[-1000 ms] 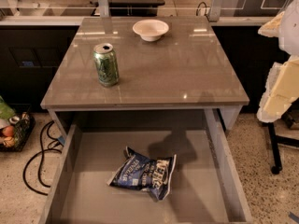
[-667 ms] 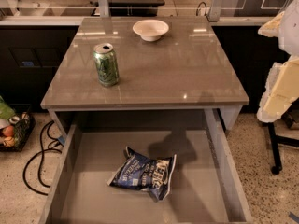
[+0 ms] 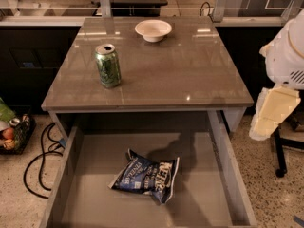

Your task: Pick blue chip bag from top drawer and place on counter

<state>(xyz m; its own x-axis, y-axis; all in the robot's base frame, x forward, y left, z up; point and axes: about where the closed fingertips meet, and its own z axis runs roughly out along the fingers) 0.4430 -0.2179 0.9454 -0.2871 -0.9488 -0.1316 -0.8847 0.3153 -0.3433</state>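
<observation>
The blue chip bag [image 3: 146,176] lies crumpled on the flat bottom of the open top drawer [image 3: 95,184], near the middle and slightly towards the front. The counter [image 3: 190,75] is the glossy grey-brown top above the drawer. My gripper [image 3: 268,118] hangs at the right edge of the camera view, under the white arm [image 3: 287,56]. It is beside the counter's right front corner, outside the drawer and well to the right of the bag. It holds nothing that I can see.
A green soda can [image 3: 108,65] stands on the counter's left front part. A white bowl [image 3: 153,30] sits at the counter's back middle. Dark cabinets flank the counter. Black cables [image 3: 40,158] and a basket of items [image 3: 12,132] lie on the floor at the left.
</observation>
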